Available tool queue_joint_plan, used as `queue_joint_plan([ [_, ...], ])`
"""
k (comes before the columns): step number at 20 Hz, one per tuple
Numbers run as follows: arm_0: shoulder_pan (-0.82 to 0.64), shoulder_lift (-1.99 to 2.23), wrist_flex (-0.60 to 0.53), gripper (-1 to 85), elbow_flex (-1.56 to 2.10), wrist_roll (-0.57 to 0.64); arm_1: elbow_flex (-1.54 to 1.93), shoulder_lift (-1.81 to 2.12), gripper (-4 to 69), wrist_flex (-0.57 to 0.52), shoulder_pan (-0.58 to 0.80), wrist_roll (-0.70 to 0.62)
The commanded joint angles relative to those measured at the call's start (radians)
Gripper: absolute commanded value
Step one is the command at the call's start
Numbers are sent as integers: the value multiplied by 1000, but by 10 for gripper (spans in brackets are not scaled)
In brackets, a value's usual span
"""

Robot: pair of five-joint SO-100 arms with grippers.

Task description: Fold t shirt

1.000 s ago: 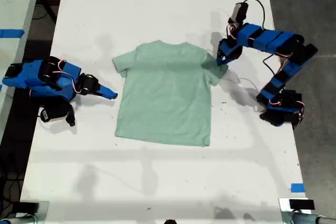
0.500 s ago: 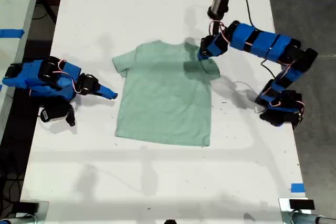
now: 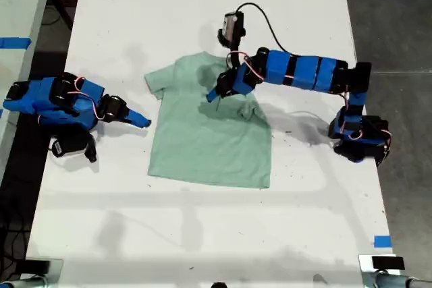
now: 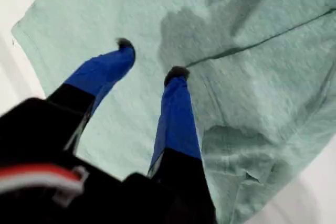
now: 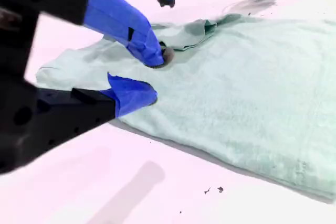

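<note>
The t shirt (image 3: 210, 123) lay flat at the centre of the exterior view, on the table (image 3: 202, 234); its sleeve (image 3: 248, 108) on that view's right was bunched inward. My first gripper (image 3: 214, 92) hovered over the chest, jaws parted, grasping nothing; my second gripper (image 3: 143, 123) rested beside the shirt at the exterior view's left, also parted and empty. Risk, as judged: the loose sleeve could spring back; a low pass could drag and wrinkle the cloth.

Bright even light, blurred wrist views
</note>
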Motion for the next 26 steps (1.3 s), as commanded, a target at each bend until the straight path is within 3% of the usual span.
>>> queue_joint_plan([
  [1, -8, 6, -14, 80, -2, 2, -28, 152, 69, 120, 78, 34],
  [2, -8, 6, -14, 80, -2, 2, 46, 233, 10, 130, 112, 35],
  [7, -8, 6, -14, 80, -2, 2, 387, 709, 11, 207, 153, 57],
  [11, -8, 6, -14, 80, -2, 2, 749, 1111, 11, 181, -5, 224],
  [15, -6, 6, -14, 81, -2, 2, 1262, 1606, 22, 18, -193, 331],
  [19, -8, 6, -14, 81, -2, 2, 1773, 2172, 22, 71, -311, 430],
  [22, -8, 6, -14, 82, -2, 2, 1997, 2161, 22, 38, -308, 399],
  [26, -8, 6, -14, 84, 0, 2, 2008, 2163, 22, 89, -291, 430],
])
